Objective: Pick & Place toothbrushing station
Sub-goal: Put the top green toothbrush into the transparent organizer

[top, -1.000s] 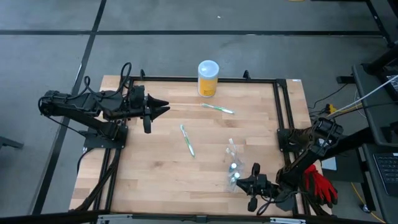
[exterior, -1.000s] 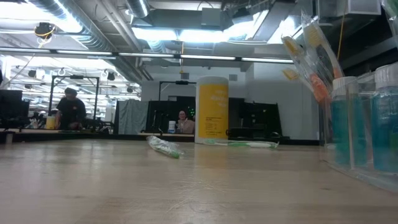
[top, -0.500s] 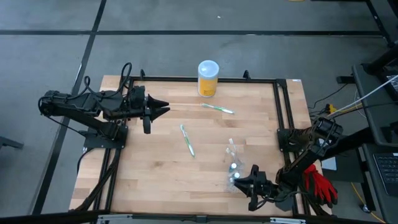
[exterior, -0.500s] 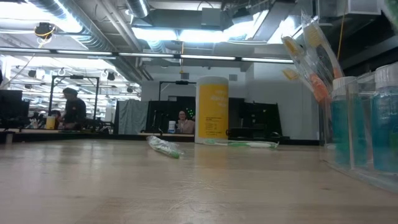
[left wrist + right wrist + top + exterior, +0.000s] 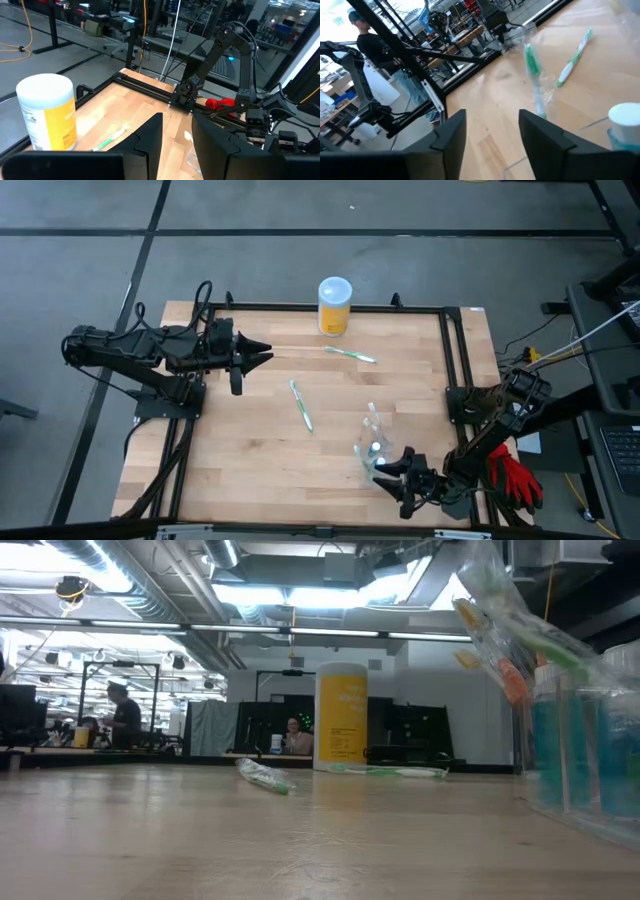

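Yellow jar [image 5: 335, 305] with white lid, red gloves [image 5: 515, 476] beside table

No lettering can be read anywhere. The yellow jar [image 5: 46, 112] carries small dark print on its label, too fine to make out.

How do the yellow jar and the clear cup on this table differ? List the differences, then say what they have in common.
The yellow jar is opaque with a white lid; the clear cup is see-through and open, with toothbrushes sticking out. The yellow jar stands at the table's far edge with no arm near it; the clear cup sits near the front edge, right beside the right gripper, whose jaws stand open. Both rest on the wooden table.
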Available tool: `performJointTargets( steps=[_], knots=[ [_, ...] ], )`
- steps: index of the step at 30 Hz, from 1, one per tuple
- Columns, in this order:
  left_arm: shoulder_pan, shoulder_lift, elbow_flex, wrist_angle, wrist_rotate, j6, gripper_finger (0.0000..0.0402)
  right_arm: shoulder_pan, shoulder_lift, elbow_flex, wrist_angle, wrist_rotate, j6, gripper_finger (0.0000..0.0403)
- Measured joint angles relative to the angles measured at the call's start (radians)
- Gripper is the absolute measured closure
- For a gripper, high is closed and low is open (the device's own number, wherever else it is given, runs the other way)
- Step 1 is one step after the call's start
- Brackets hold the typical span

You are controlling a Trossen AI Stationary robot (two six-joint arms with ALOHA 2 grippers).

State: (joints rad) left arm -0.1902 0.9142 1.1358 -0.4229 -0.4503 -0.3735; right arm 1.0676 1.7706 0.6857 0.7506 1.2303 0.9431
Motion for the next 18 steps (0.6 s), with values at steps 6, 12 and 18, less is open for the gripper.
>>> performJointTargets(
  steps=[6, 12, 18],
  knots=[
    [0.000, 0.000, 0.000, -0.007, 0.000, 0.001, 0.0300, -0.004, 0.000, 0.000, 0.000, 0.004, -0.008, 0.0200],
    [0.000, 0.000, 0.000, -0.036, -0.002, -0.006, 0.0300, -0.067, -0.008, -0.001, 0.008, 0.126, -0.018, 0.0199],
    [0.000, 0.000, 0.000, -0.038, -0.012, -0.006, 0.0300, -0.226, -0.141, -0.001, 0.045, 0.088, -0.212, 0.0199]
  ],
)
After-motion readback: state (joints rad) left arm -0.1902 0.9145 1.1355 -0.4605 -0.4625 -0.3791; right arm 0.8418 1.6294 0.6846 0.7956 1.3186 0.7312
